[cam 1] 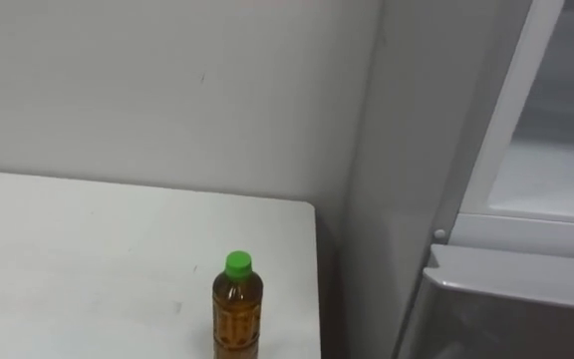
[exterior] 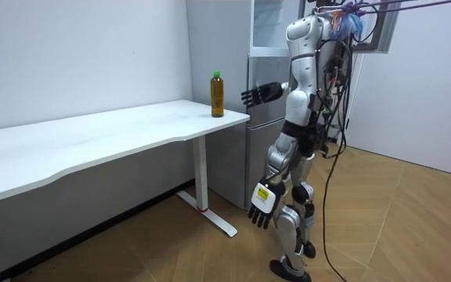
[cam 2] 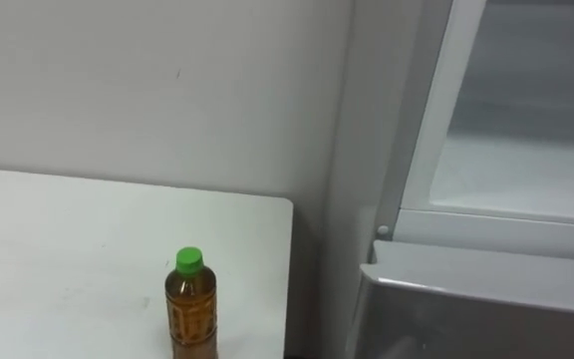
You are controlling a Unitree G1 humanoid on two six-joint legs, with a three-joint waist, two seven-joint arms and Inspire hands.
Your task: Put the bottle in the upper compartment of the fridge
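A bottle (cam 1: 237, 311) of amber drink with a green cap stands upright near the right end of the white table (cam 1: 88, 259). In the room view the bottle (exterior: 218, 94) stands at the table's corner beside the grey fridge (exterior: 266, 70). I stand facing that corner and the fridge. My right hand (exterior: 258, 95) is raised to bottle height, fingers spread open, a short way to the room view's right of the bottle and not touching it. My left hand (exterior: 261, 205) hangs open by my knee. The upper fridge compartment (cam 1: 556, 170) stands open, with a pale inside.
The lower fridge door (cam 1: 526, 299) is closed, below the open compartment. A narrow gap separates the table's right edge (cam 1: 317, 279) from the fridge side (cam 1: 397, 179). A plain wall runs behind the table. The floor (exterior: 398, 227) around me is wood.
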